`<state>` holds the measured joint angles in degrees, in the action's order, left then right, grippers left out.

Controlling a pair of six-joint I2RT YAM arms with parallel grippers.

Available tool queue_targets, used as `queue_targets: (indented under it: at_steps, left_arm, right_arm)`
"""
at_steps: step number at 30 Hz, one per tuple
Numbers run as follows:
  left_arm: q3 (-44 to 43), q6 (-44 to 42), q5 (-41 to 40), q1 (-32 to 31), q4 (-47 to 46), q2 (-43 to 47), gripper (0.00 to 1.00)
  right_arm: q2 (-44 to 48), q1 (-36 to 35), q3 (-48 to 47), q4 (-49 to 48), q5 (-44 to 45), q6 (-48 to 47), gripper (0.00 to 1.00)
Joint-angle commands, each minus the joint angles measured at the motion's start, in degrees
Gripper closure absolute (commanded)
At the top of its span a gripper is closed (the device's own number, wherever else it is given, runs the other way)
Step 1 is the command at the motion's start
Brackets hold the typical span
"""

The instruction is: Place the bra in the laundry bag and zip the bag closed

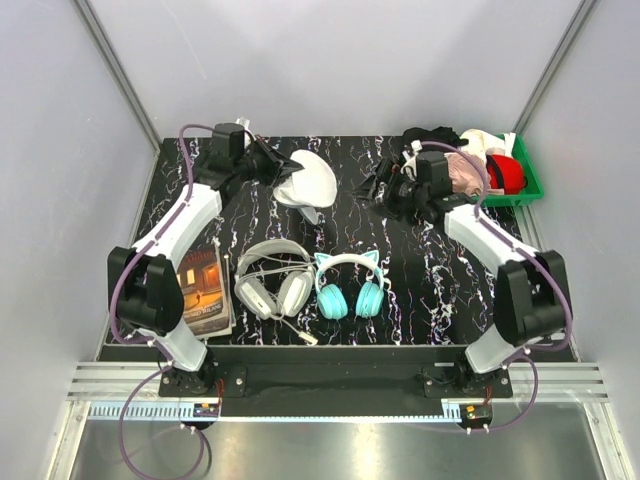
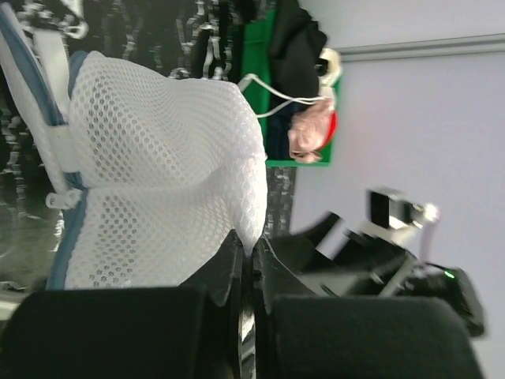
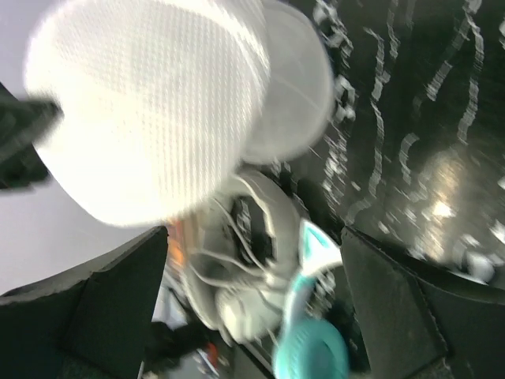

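Top external: outstretched left tool (image 1: 272, 165) clenched on laundry bag (image 1: 312, 180), right tool (image 1: 378, 188) spread.

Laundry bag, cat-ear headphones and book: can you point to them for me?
laundry bag (image 1: 310, 178), top external view, middle of its white mesh dome.
cat-ear headphones (image 1: 332, 301), top external view, on one teal ear cup.
book (image 1: 203, 290), top external view, middle of its cover.

Two headphones (image 1: 272, 280) (image 1: 350, 288), one laundry bag (image 1: 308, 180), one book (image 1: 203, 290)
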<state>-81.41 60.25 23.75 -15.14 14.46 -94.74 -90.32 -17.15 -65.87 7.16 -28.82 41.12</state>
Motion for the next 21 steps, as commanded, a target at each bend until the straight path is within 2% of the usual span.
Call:
queue_targets:
  at_steps: [1,5,11,14,15,19,21]
  left_arm:
    - [2.04,7.60,6.83,-0.68,-9.88,3.77,1.00]
    - [3.27,9.62,7.72,-1.47,-12.78,4.12,1.00]
    - [2.75,12.88,9.12,-1.83,-16.04,3.07,1.00]
    - [2.39,12.70,9.73,-2.00,-16.22,2.54,1.00]
    - [2.31,12.44,9.91,-2.00,-16.04,2.19,1.00]
    - [3.01,9.46,10.18,-2.00,-14.64,1.58,1.00]
    - [3.18,8.31,10.53,-1.92,-13.14,0.70,1.00]
  right_arm:
    - [-4.05,-1.05,0.12,-21.99,-0.89,16.60,0.02]
    - [-8.37,-1.92,0.04,-29.38,1.04,24.69,0.03]
    - [-13.21,-3.07,-2.07,-30.54,1.22,26.38,0.06]
    - [-14.79,-3.42,-3.82,-30.71,0.87,26.20,0.21]
    - [-15.05,-3.33,-4.44,-30.45,0.87,26.11,0.37]
    - [-15.58,-3.33,-4.97,-34.38,1.57,28.56,0.64]
    - [-15.67,-3.33,-4.62,-37.12,1.22,29.97,0.68]
